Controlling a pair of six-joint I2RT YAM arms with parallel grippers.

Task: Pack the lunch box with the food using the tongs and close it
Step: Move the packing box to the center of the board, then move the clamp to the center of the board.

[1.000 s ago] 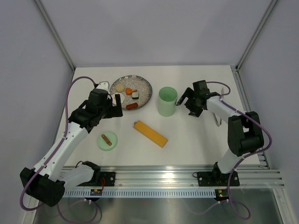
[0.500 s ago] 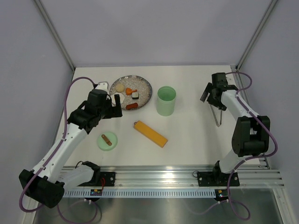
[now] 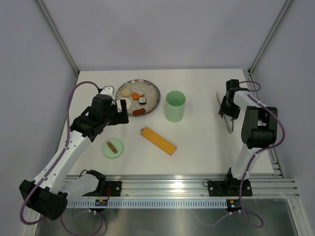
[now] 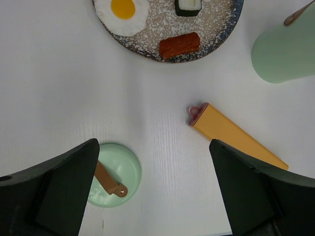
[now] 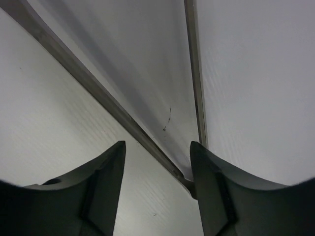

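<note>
**Jaws: left wide apart, right narrow astride the tongs**

Wide apart and holding nothing, the left gripper's [image 4: 153, 147] jaws hang over the white table [image 3: 206, 142], between the plate and the loose lid. The right gripper [image 5: 157, 147] sits low at the table's right edge with its jaws at a narrow gap. The slim grey metal tongs [image 5: 98, 93] lie on the table, and their two thin arms run together into that gap. The right finger looks to touch the joined end, but I cannot tell whether the jaws actually clamp it.

The pale mint-green cylindrical lunch box [image 3: 175, 106] stands upright and uncovered near the middle of the table, just right of the grey speckled round plate [image 3: 152, 91]. Its matching round green lid [image 4: 118, 172], with a small brown strap handle, lies flat well apart from it, towards the near left.

The food is on the plate:
- a cream round piece with a yellow centre [image 4: 122, 12]
- a small orange piece [image 3: 136, 96]
- a black-and-white piece [image 4: 188, 5]
- a reddish-brown sausage-like piece [image 4: 179, 45]

A long orange-yellow bar [image 4: 231, 135] lies slantwise on the table between lid and lunch box.
</note>
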